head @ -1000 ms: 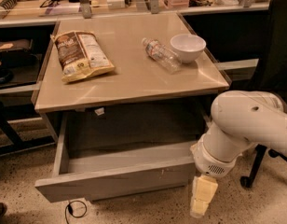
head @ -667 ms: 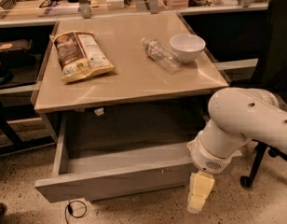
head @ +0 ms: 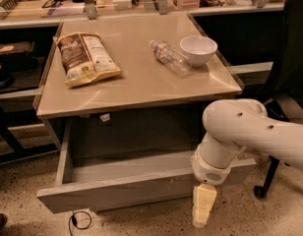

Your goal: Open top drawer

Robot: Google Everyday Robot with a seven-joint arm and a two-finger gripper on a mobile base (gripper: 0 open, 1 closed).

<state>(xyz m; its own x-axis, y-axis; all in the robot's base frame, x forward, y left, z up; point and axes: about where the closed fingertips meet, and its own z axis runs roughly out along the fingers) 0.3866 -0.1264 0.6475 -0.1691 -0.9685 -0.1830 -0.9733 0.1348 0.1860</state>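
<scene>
- Shows top drawer [head: 122, 193] pulled well out beneath tabletop [head: 141, 77].
- Shows gripper [head: 203, 206] pointing down, just before drawer's right front; cannot tell its opening, nothing visibly held.
- Seems nearly finished; probably calls for drawing gripper clear.

Grey flat-fronted top drawer [head: 117, 193], pulled well out toward the near side from under the worktop [head: 141, 85], level, plain grey inside. Hand [head: 203, 206] low at its front's right end.
</scene>
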